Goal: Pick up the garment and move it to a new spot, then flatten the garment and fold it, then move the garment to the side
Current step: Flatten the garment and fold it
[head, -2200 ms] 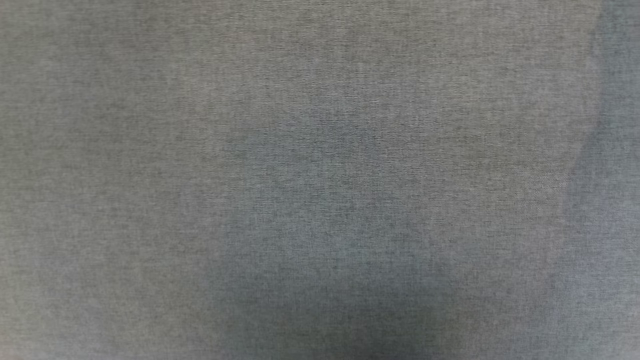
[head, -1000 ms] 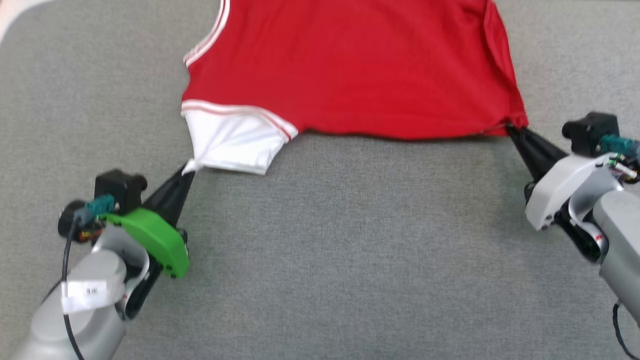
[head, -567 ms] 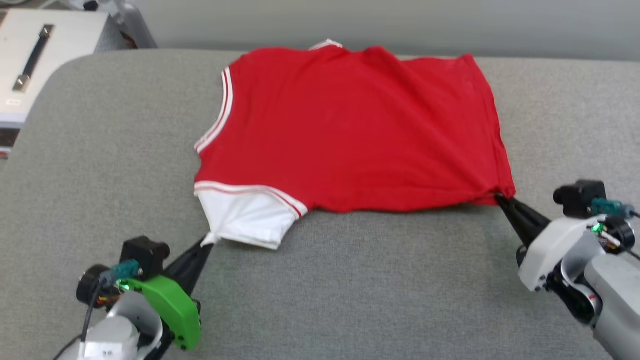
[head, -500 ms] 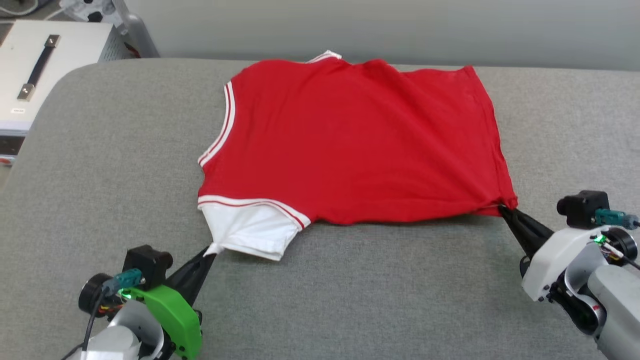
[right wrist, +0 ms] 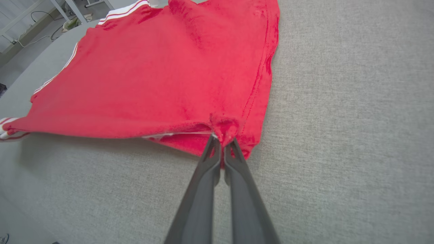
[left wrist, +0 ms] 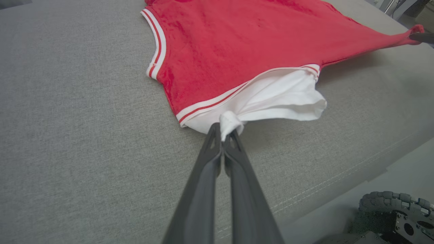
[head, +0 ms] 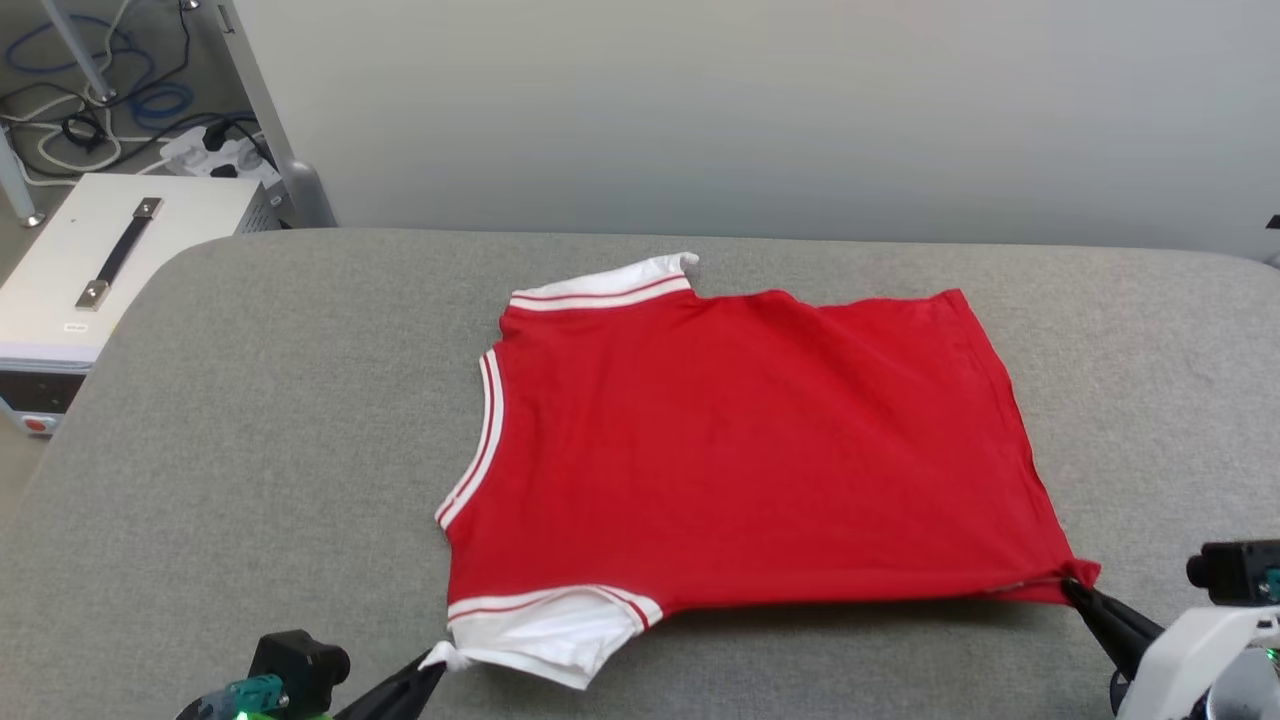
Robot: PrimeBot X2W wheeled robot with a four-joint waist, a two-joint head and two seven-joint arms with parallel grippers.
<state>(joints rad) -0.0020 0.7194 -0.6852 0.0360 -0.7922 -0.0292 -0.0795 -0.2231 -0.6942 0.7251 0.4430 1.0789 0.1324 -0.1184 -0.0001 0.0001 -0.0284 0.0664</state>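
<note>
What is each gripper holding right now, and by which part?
Both hold the garment: the left gripper pinches the near white sleeve's edge, the right gripper the red hem corner.

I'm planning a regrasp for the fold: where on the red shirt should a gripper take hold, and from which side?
Probably the near corners of the garment: white sleeve tip and red hem corner, coming low from the robot's side. Only its far part lies flat, so only edges offer a pinch.
</note>
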